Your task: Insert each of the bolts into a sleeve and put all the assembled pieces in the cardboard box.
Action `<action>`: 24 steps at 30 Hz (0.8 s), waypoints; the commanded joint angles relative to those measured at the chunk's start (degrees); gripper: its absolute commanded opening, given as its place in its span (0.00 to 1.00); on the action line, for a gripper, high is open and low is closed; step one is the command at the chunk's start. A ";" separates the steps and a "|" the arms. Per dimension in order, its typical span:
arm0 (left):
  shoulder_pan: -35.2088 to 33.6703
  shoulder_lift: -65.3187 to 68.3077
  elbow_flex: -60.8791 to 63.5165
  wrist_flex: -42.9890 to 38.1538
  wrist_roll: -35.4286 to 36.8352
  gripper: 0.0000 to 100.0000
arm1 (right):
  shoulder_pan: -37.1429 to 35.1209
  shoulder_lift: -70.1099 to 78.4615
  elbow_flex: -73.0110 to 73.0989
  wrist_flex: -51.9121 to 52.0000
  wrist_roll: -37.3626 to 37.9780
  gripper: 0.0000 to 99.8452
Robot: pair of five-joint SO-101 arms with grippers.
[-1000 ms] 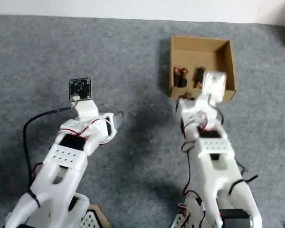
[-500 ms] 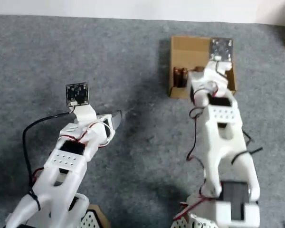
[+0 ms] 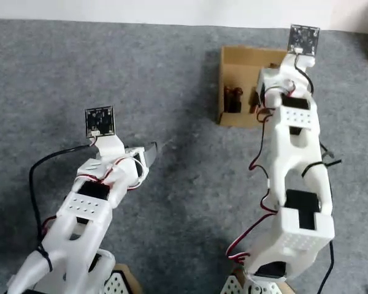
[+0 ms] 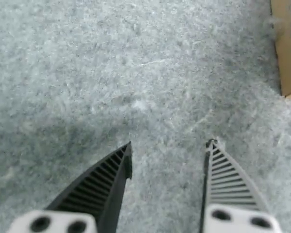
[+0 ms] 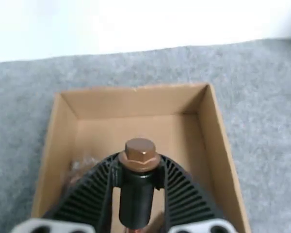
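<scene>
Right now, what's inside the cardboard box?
Finished pieces sit by one wall of the box. The right gripper holds another bolt in its sleeve over it. The arm hides the rest.

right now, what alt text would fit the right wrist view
The right arm's black ribbed gripper is shut on a black cylindrical sleeve with a copper-coloured hex-headed bolt in it, held over the open brown cardboard box. The box sits on grey carpet.

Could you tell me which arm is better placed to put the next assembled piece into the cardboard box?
The right. The right gripper is shut on an assembled bolt and sleeve and hangs over the cardboard box. The left gripper is open and empty over grey carpet, away from the box.
</scene>
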 commanded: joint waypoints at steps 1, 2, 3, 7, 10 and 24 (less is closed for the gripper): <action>-0.66 -0.75 -0.40 -1.05 0.18 0.23 | 0.75 -0.22 -5.49 0.13 0.62 0.00; -0.66 -0.75 -0.40 -1.05 0.18 0.23 | 0.84 0.48 -5.76 0.13 0.62 0.00; -0.66 -0.75 -0.40 -1.05 0.18 0.23 | 0.92 1.19 -6.02 0.13 0.70 0.00; -0.66 -0.75 -0.40 -1.05 0.18 0.23 | 1.45 4.26 -5.93 0.13 0.70 0.00; -0.66 -0.75 -0.40 -1.05 0.18 0.23 | 1.89 6.64 -5.93 0.13 0.70 0.00; -0.75 -0.84 -0.84 -0.97 0.18 0.10 | 2.15 10.42 -5.76 2.77 -0.79 0.02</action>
